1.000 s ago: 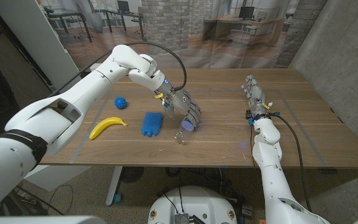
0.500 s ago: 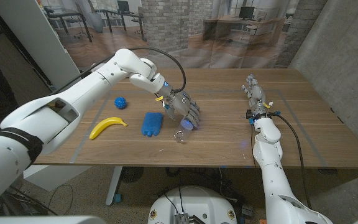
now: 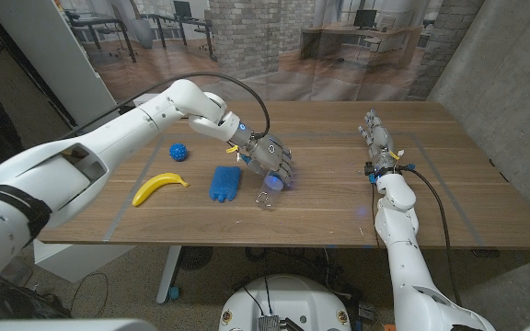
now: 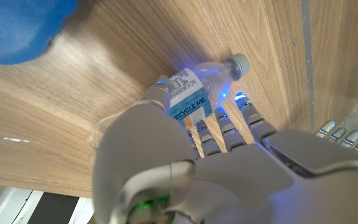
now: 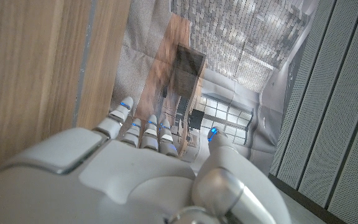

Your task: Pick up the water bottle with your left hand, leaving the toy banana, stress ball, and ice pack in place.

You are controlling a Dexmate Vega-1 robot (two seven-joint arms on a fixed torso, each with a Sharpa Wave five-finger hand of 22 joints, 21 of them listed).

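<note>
Nearest us on the wooden table point(image 3: 320, 216), our left hand point(image 3: 272, 165) wraps its fingers point(image 4: 225, 127) around the water bottle point(image 4: 194, 93), which tilts down out of the grip, its cap end point(image 3: 264, 199) low near the tabletop. Just to the left lies the blue ice pack point(image 3: 224, 182), then the toy banana point(image 3: 158, 188). Farther back sits the blue stress ball point(image 3: 179, 152). Over on the right, our right hand point(image 3: 376, 140) stands on its edge, fingers loosely extended and holding nothing.
</note>
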